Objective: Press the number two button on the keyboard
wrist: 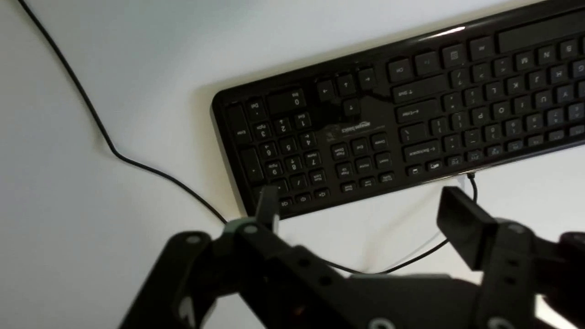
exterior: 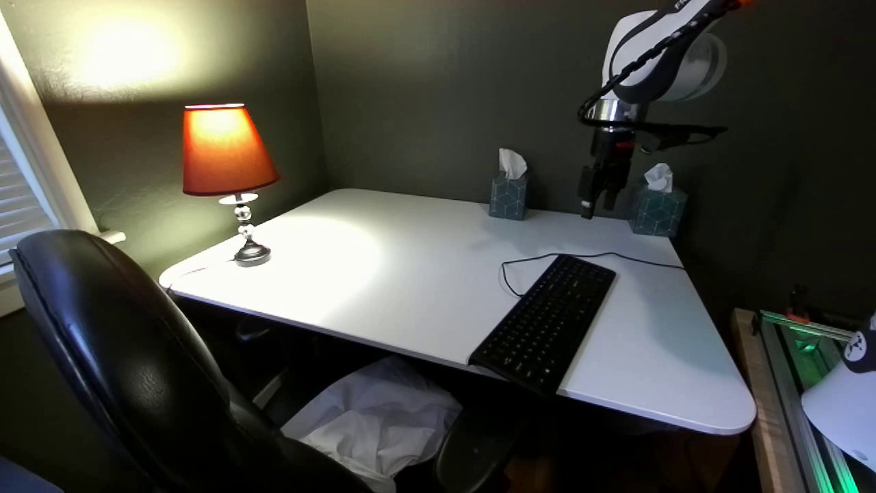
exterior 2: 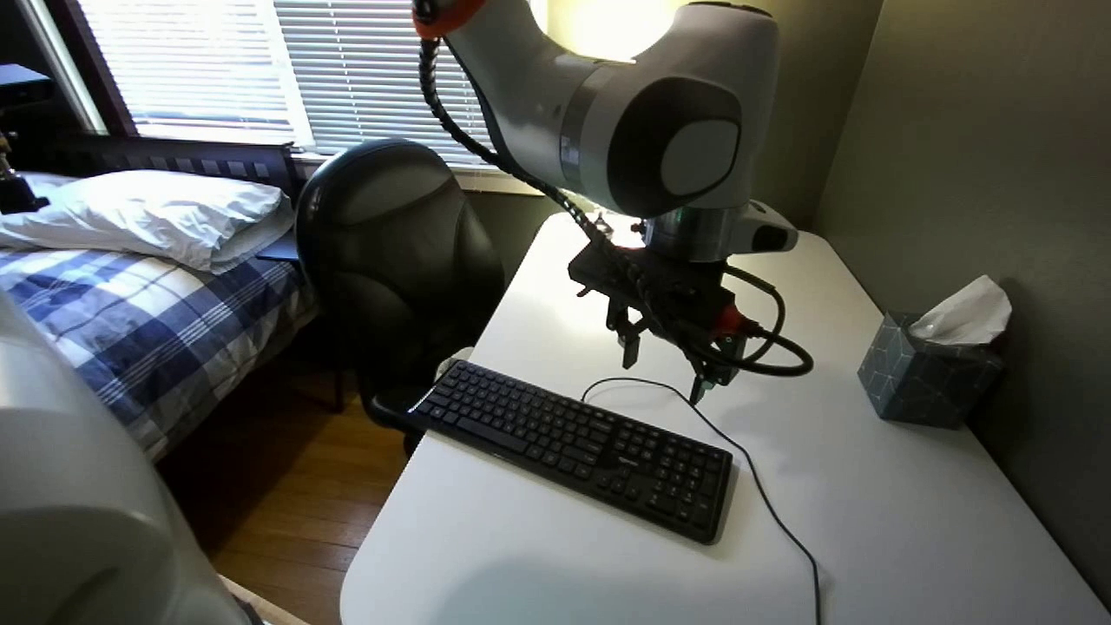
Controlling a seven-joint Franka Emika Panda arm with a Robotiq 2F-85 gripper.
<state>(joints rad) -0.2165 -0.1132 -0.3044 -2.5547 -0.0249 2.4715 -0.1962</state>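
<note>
Beneath the claw point(exterior 2: 666, 373), aloft with fingers point(wrist: 467, 225) spread wide, a white desk point(exterior 2: 911, 512) against dark walls point(exterior: 424, 103); well away from the claw, a lit red lamp point(exterior: 226, 154) on the desk and, past its edge, a black chair point(exterior 2: 395, 278), a plaid-covered bed point(exterior 2: 174, 321) and a blind-covered window point(exterior 2: 191, 69). Below the claw and a little to one side, the black keyboard point(exterior 2: 573, 443), flat on the desk with one end jutting over the edge, its cable point(wrist: 85, 98) trailing across under the claw. On either side of the claw in an exterior view, near the wall, two patterned tissue boxes point(exterior: 659, 213), each with a white tissue point(exterior: 659, 178) poking out of the top.
</note>
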